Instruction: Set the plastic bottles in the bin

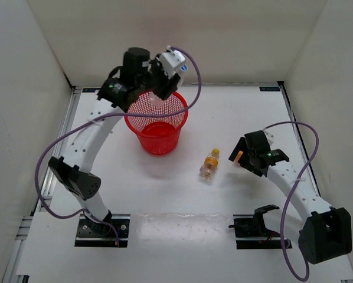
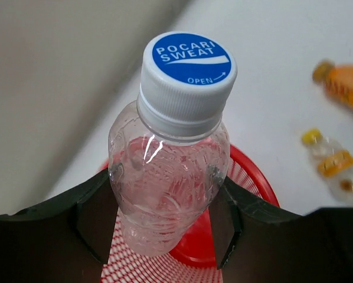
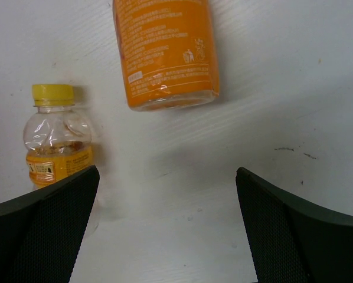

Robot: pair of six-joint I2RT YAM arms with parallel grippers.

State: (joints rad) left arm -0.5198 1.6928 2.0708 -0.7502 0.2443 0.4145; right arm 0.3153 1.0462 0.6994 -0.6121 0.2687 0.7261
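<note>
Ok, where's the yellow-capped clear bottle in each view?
Top external: yellow-capped bottle mid-table, right of the bin.
Left wrist: yellow-capped bottle at the right edge.
Right wrist: yellow-capped bottle at left, cap upward.
Shared landmark: orange bottle, beside it in both wrist views.

The bin point(image 1: 162, 141) gapes open beneath the left claw point(image 2: 164, 194).

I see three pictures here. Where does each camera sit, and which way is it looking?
Top external: fixed above and behind, looking down on the table; the left arm and right arm show.
Left wrist: rides the left arm, looking past the left pincer, shut on the clear bottle, into the red bin.
Right wrist: looks down at the table through the open right pincer at the orange bottle.
Shared: all views show the yellow-capped bottle.
</note>
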